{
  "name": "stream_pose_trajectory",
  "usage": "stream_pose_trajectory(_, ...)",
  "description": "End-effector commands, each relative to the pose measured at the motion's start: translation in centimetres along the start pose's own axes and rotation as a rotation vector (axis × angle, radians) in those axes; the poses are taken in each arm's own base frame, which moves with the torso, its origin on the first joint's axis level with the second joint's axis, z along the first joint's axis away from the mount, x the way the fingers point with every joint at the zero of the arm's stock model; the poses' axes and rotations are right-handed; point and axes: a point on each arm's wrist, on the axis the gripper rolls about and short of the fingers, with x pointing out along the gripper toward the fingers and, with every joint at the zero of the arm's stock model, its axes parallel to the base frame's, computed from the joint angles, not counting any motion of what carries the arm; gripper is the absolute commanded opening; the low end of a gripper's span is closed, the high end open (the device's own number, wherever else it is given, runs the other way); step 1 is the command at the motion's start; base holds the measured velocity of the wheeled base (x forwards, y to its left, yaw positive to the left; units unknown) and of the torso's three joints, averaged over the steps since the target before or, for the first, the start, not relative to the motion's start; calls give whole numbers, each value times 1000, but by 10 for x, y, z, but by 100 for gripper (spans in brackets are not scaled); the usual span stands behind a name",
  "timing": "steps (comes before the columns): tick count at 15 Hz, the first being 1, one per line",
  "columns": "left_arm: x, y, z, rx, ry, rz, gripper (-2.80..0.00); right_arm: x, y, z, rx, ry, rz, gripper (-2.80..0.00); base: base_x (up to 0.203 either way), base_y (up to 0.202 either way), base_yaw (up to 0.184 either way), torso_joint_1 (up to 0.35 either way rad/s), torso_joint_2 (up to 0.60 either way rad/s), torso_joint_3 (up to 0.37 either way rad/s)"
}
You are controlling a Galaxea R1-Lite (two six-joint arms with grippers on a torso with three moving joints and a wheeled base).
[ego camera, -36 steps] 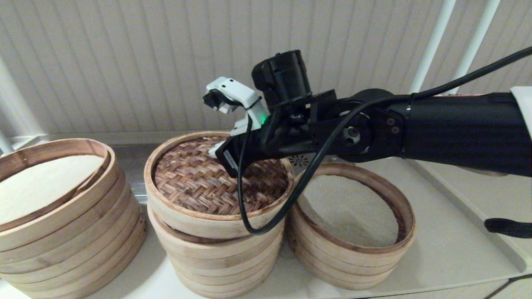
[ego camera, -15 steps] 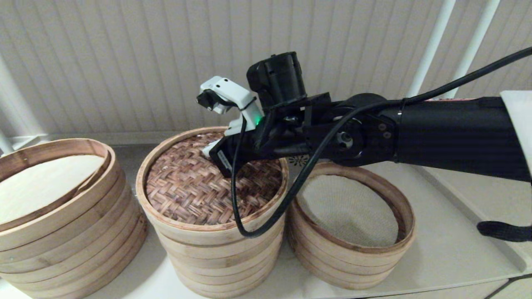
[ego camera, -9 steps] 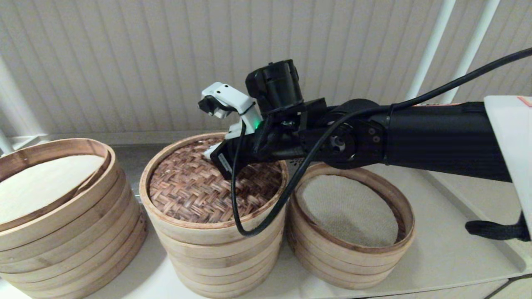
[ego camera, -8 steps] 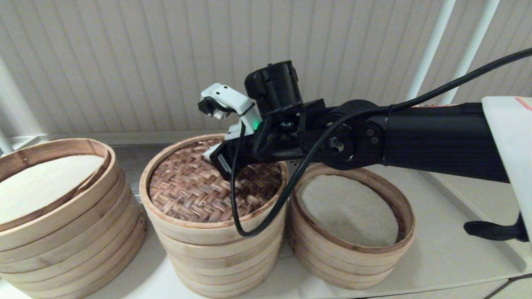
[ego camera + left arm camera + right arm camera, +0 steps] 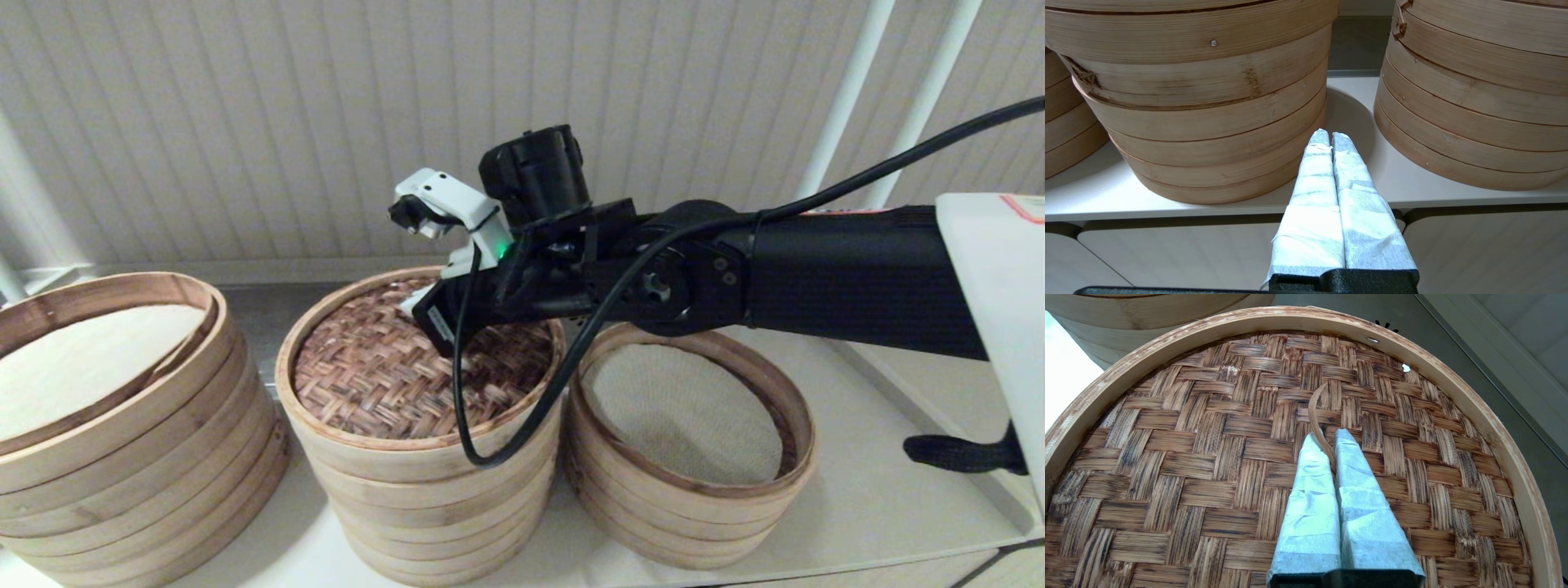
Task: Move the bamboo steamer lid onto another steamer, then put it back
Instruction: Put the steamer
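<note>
The bamboo steamer lid [image 5: 384, 384], dark woven top with a pale band rim, sits level on the middle stack of pale rings, the other steamer [image 5: 424, 506]; its liner is hidden under the lid. My right gripper [image 5: 412, 304] reaches over the lid from the right. In the right wrist view it [image 5: 1329, 435] is shut on the thin bamboo handle loop [image 5: 1314, 408] at the centre of the lid [image 5: 1208, 457]. My left gripper [image 5: 1330, 136] is shut on nothing, low in front of the table edge, pointing between the left stack and the middle stack.
A wider steamer stack with a cream liner [image 5: 106, 425] stands at the left. A shorter stack with a grey-beige mesh liner [image 5: 694, 408] touches the middle stack on the right. A slatted wall is close behind. A black strap [image 5: 955, 453] lies at the table's right.
The lid, held raised and offset above the middle stack 2.4 s ago, has come down and now rests flush on it. The right arm has shifted slightly left and lower.
</note>
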Motion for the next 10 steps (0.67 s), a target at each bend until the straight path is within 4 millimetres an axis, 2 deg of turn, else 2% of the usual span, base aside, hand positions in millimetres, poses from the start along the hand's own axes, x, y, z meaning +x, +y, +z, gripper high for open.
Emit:
stream_pose_trajectory(1,0,0,0,0,2,0,-280,0,1,0,-1,6,-4,-280,0,0,0,0,0,0)
stream_pose_trajectory(8,0,0,0,0,0,0,-280,-2,4,-1,-6,57,-62,-280,0,0,0,0,0,0)
stream_pose_trajectory(9,0,0,0,0,0,0,-280,-2,4,-1,-17,61,-62,0,0,0,0,0,0,0)
stream_pose_trajectory(10,0,0,0,0,0,0,-280,-3,5,0,-20,56,-62,0,0,0,0,0,0,0)
